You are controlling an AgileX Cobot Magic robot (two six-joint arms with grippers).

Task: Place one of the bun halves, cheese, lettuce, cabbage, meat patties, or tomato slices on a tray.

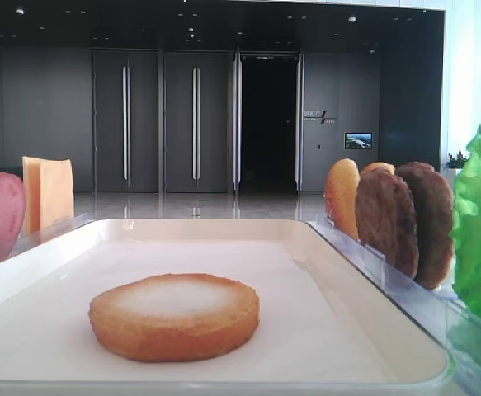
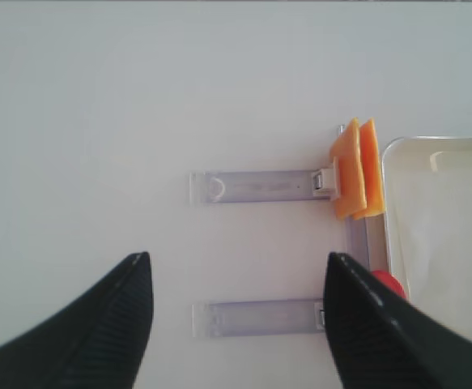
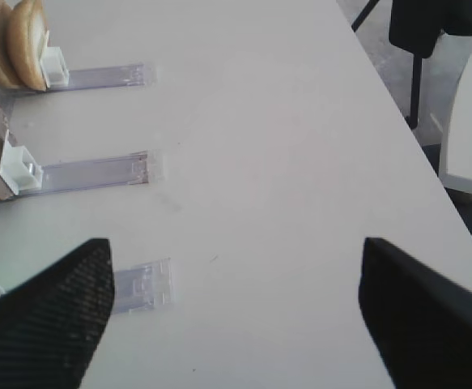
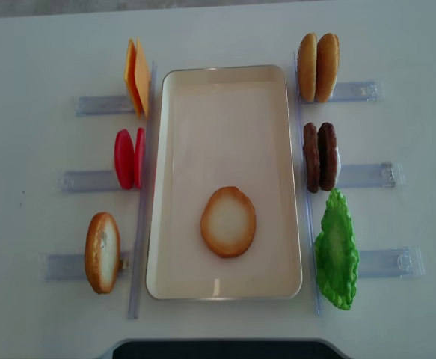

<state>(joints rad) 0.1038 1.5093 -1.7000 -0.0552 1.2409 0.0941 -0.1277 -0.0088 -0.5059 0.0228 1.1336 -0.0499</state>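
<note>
One bun half (image 1: 174,316) lies flat, cut face up, on the tray (image 1: 50,272). Right wrist: right gripper (image 3: 231,312) jaws wide, holding nothing, over bare table (image 3: 284,146). Left wrist: left gripper (image 2: 240,320) jaws wide, empty, near cheese (image 2: 354,168). Overhead: bun sits in tray's near half; patties (image 4: 319,156), lettuce (image 4: 336,250), tomato slices (image 4: 129,158) racked alongside.

tray (image 4: 161,187): glossy plastic | meat patties (image 4: 319,156): rough (grainy) | racks (image 4: 363,175): clear plastic
</note>
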